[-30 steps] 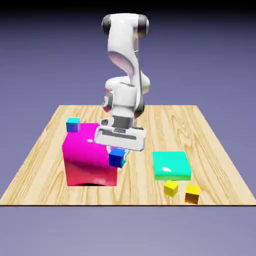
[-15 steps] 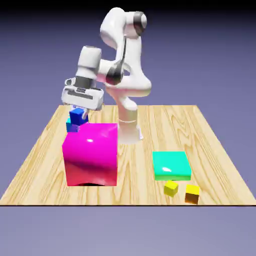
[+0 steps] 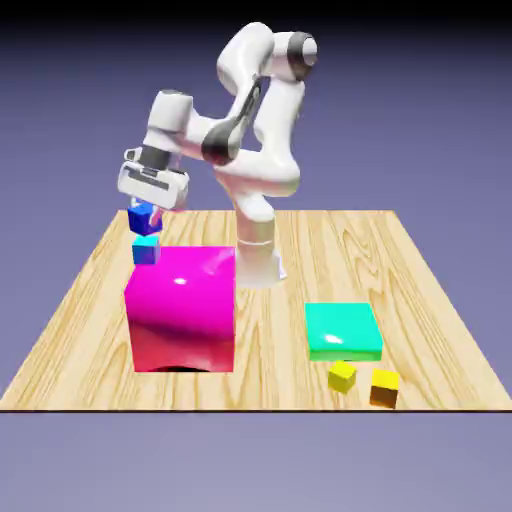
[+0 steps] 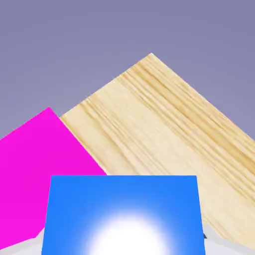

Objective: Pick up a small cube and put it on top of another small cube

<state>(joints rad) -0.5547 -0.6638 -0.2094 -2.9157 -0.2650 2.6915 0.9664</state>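
On the wooden table (image 3: 285, 340) sit one magenta block (image 3: 182, 308), one flat green block (image 3: 342, 330), two yellow cubes (image 3: 342, 377) and one cyan-topped cube (image 3: 146, 250), behind the magenta block. One dark blue cube (image 3: 145, 219) is gripped between the fingers of the gripper (image 3: 152, 212), closed on its sides, above the cyan-topped cube.

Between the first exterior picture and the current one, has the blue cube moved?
Yes: the blue cube has moved toward the exterior view's left and up the picture, judged against the magenta block.
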